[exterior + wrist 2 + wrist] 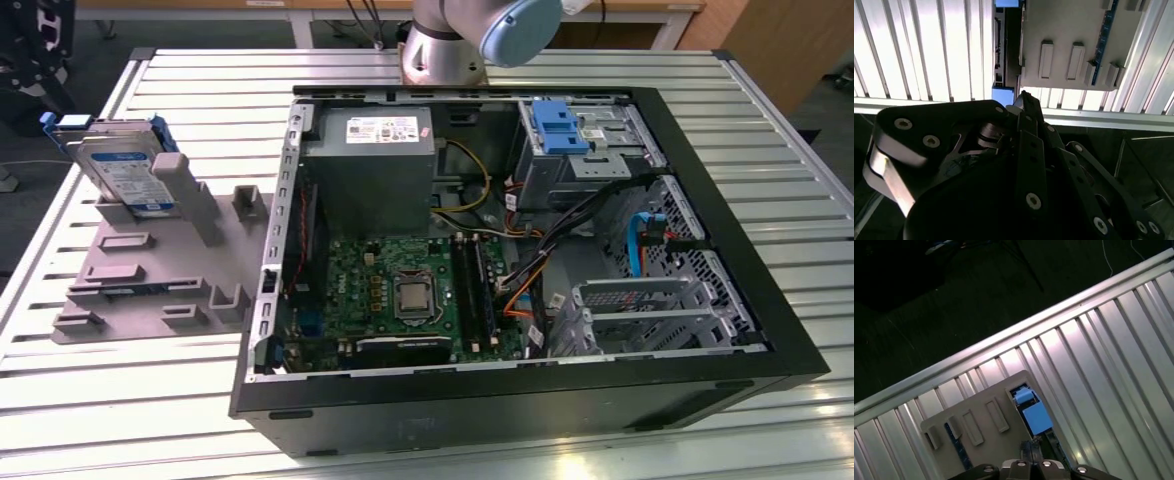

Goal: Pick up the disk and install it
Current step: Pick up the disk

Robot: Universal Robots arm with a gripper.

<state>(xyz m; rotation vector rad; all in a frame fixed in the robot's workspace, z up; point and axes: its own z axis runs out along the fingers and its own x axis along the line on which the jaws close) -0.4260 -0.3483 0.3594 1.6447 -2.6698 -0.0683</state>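
Leaning against a post of the grey holder [147, 270], the disk [123, 172] stands tilted at the upper left of the exterior view, with its labelled face showing and blue rails along its edges. The holder lies flat on the slatted metal table [80, 400], just beside the open computer case [400, 415], which takes up the middle and right of that view. Inside the case, a grey power supply box [367, 165] sits at the upper left with a green motherboard [400, 290] below it. A bare blue bracket [554, 125] rests in the bay at the upper right, and a metal drive cage [654, 315] stands at the lower right. In the first wrist view the gripper [1031, 449] hangs over the holder and the disk, apart from both. Its fingers are drawn together with nothing between them. The second wrist view shows the disk edge-on in the holder.
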